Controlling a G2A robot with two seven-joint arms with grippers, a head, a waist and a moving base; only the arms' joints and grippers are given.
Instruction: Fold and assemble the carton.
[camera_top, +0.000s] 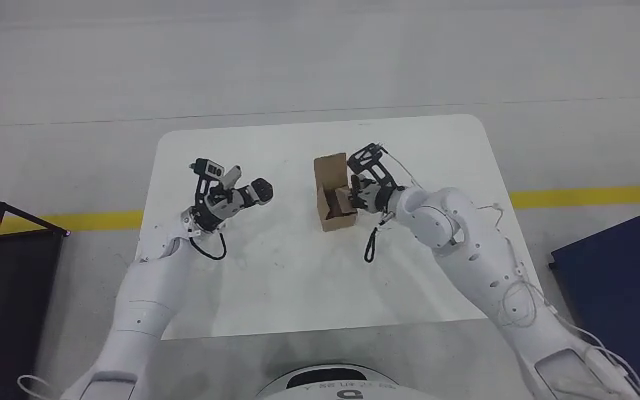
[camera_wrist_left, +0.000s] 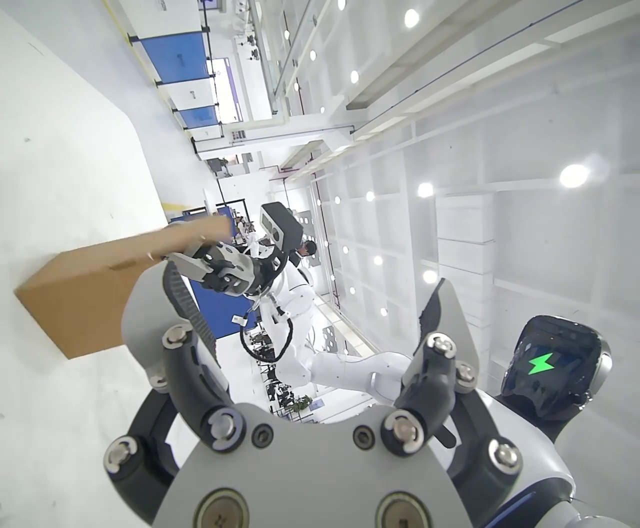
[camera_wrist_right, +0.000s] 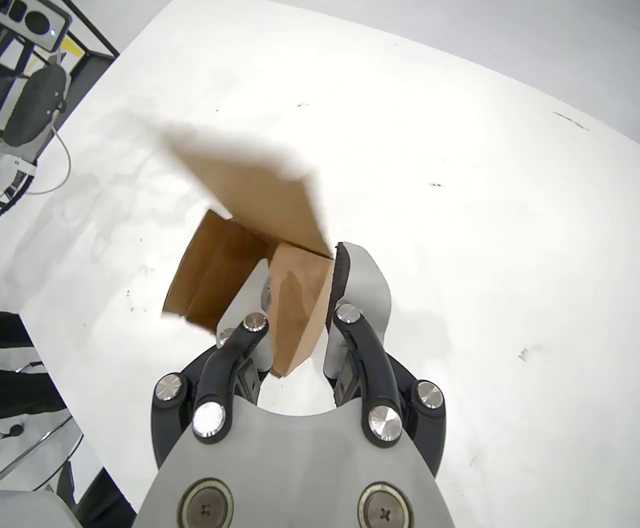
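**boxfan:** Where's the carton (camera_top: 333, 192) at?

**armwatcher:** It's found near the middle of the white table (camera_top: 420, 270), resting on the surface with its opening facing up. One long flap (camera_wrist_right: 260, 200) is raised over the opening, and the brown inside walls can be seen past it in the right wrist view.

**boxfan:** And the right gripper (camera_top: 352, 193)?

**armwatcher:** Opening around a short side flap (camera_wrist_right: 300, 300). The cardboard is loose between the two pads, with one finger (camera_wrist_right: 345, 270) laid against the outside and the other tucked in on the box's inner side.

**boxfan:** Left gripper (camera_top: 262, 189) got anything?

**armwatcher:** Nothing is held. It's spread wide and pointed sideways at the carton from the left, set apart from it — bare table is seen between the two. In the left wrist view the plain closed side of the carton is faced, and the right gripper can be made out at its far edge.
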